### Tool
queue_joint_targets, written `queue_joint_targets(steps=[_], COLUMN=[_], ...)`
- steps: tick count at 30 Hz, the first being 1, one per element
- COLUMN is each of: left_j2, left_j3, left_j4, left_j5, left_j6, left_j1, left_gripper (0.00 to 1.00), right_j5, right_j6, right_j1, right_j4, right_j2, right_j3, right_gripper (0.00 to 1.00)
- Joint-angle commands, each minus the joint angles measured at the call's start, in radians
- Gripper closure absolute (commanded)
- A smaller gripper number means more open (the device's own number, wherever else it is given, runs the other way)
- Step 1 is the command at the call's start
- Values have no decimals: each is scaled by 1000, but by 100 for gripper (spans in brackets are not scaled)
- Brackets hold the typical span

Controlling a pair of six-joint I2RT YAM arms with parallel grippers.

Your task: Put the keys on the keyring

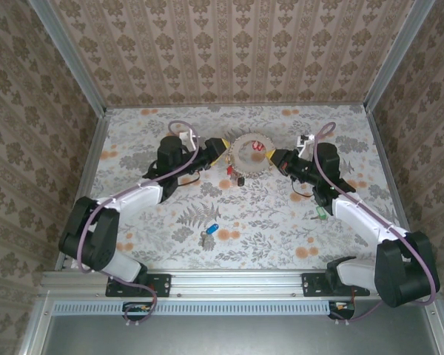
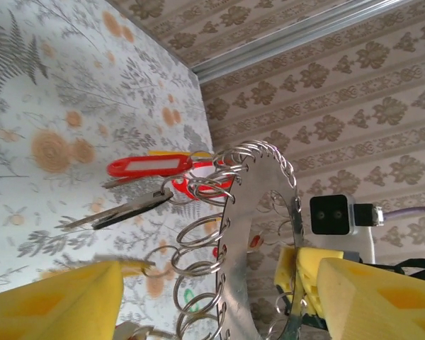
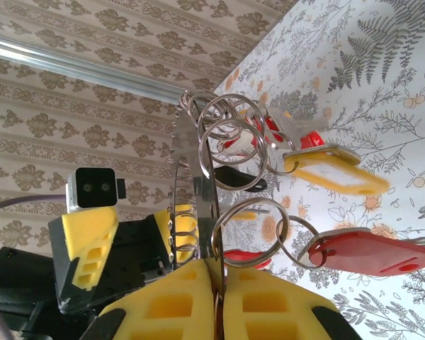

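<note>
Holding the big silver wire keyring (image 1: 240,138) up at 12 o'clock, the right gripper (image 3: 219,297) pinches it tight — the left gripper (image 2: 219,304) has its jaws apart around the ring. Next, probably: close the left gripper on the keyring and let go with the right, leaving the small blue-headed silver key (image 1: 212,229) lying at 6 o'clock.

No text, number or brand could be read anywhere. On the keyring (image 2: 241,234), the red tag (image 2: 145,166) carried a pale label strip and the yellow tag (image 3: 331,172) a white one (both looked blank, or were too blurred to tell).
</note>
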Motion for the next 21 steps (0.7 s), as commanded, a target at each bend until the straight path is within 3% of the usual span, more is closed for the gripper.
queue_joint_targets(steps=[1,12,17,21], left_j2=[34,65,41,41], left_j3=[-15,-9,-21,4], left_j4=[181,193,136,106], left_j5=[33,49,33,52], left_j6=[-101,-142,-133,-118], left_j1=[-11,-24,-24,-26], left_gripper=[30,34,24,28], right_j5=[4,12,24,21], right_j6=[41,46,50,49], right_j1=[-4,-10,-20,-24], right_j4=[99,111,114,111], right_j2=[-42,-49,-58,-63], right_j3=[7,6,8,12], right_gripper=[100,100,100,100])
